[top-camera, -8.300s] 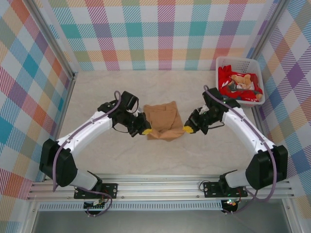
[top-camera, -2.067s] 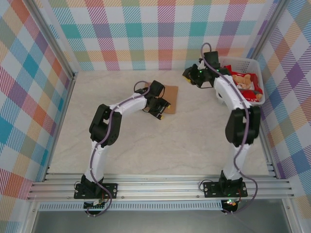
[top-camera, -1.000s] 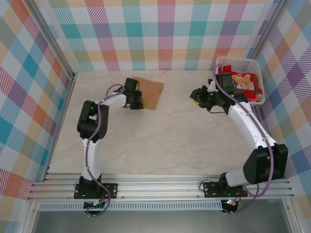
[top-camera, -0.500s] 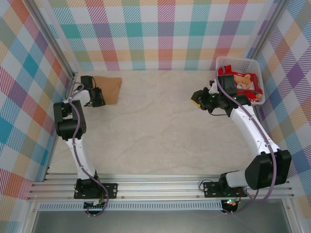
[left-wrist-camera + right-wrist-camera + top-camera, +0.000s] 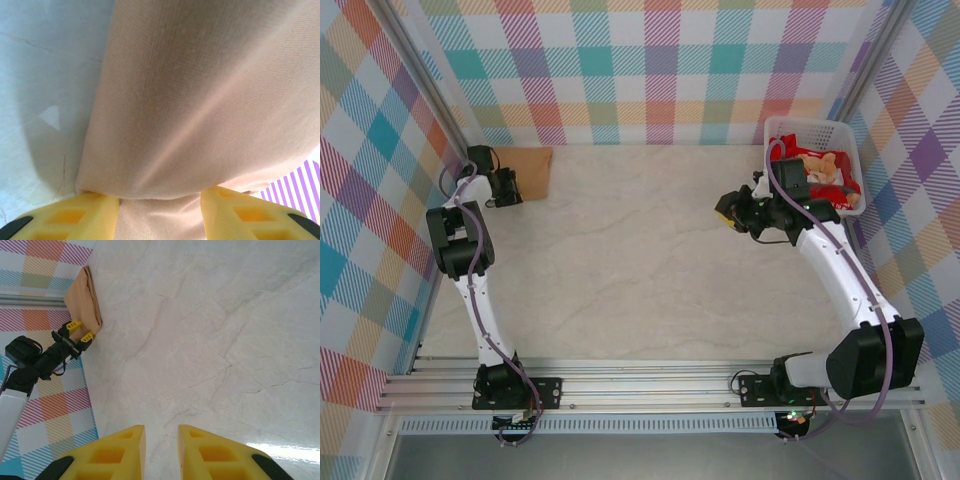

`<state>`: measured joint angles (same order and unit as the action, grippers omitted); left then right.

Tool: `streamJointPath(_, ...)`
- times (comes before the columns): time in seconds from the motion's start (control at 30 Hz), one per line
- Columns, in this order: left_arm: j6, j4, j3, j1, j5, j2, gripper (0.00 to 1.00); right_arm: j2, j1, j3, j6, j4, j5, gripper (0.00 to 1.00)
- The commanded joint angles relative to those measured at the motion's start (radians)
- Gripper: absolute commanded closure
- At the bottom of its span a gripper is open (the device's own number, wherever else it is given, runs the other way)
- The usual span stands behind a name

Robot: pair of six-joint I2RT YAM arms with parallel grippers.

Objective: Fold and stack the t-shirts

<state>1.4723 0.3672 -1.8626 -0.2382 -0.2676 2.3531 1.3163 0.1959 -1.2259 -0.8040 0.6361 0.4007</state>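
One folded tan t-shirt lies in the upper left corner of the surface. The left fingers are opening at its edge. The right fingers are a little apart, holding nothing, beside the white basket with a red t-shirt at the upper right.

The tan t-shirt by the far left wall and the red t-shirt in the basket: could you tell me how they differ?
The tan t-shirt is folded flat; the red t-shirt lies crumpled. The tan t-shirt rests on the table in the far left corner; the red t-shirt sits in the white basket at far right. Both are soft cloth.
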Motion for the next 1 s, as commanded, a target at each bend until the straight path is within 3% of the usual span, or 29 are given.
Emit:
streamJointPath(0.0, -0.002, 0.048, 0.026, 0.01, -0.009, -0.058, 0.49, -0.03, 0.008, 0.006, -0.001, 0.019, -0.006, 0.76)
streamJointPath(0.13, 0.0, 0.058, -0.004, 0.032, -0.031, -0.158, 0.42, -0.036, 0.013, 0.006, 0.011, 0.006, -0.009, 0.76)
streamJointPath(0.23, -0.069, 0.106, -0.025, 0.043, -0.027, -0.254, 0.37, -0.053, 0.013, 0.001, 0.037, 0.003, -0.032, 0.69)
streamJointPath(0.3, -0.166, 0.161, -0.035, 0.056, -0.016, -0.336, 0.26, -0.071, 0.013, -0.004, 0.06, -0.002, -0.051, 0.53)
streamJointPath(0.33, -0.216, 0.19, -0.033, 0.063, -0.003, -0.378, 0.04, -0.081, 0.013, -0.004, 0.066, -0.008, -0.058, 0.45)
streamJointPath(0.37, -0.272, 0.218, -0.026, 0.071, 0.017, -0.427, 0.0, -0.094, 0.012, -0.003, 0.071, -0.023, -0.057, 0.27)
streamJointPath(0.4, -0.352, 0.247, -0.014, 0.086, 0.048, -0.48, 0.0, -0.109, 0.011, 0.0, 0.078, -0.058, -0.04, 0.01)
streamJointPath(0.63, -0.662, 0.353, 0.23, 0.139, 0.172, -0.831, 0.0, -0.186, 0.011, -0.016, 0.025, -0.118, -0.057, 0.0)
streamJointPath(0.77, -0.812, 0.439, 0.376, 0.146, 0.266, -1.017, 0.0, -0.202, 0.011, -0.054, 0.036, -0.055, -0.088, 0.0)
streamJointPath(0.87, -0.818, 0.442, 0.558, 0.193, 0.486, -1.217, 0.0, -0.211, 0.014, -0.076, 0.092, 0.067, -0.205, 0.0)
streamJointPath(0.9, -0.813, 0.397, 0.655, 0.225, 0.601, -1.299, 0.0, -0.224, 0.016, -0.061, 0.101, 0.112, -0.301, 0.0)
streamJointPath(0.97, -0.862, 0.248, 0.886, 0.262, 0.716, -1.447, 0.0, -0.279, 0.015, 0.051, 0.185, 0.074, -0.45, 0.0)
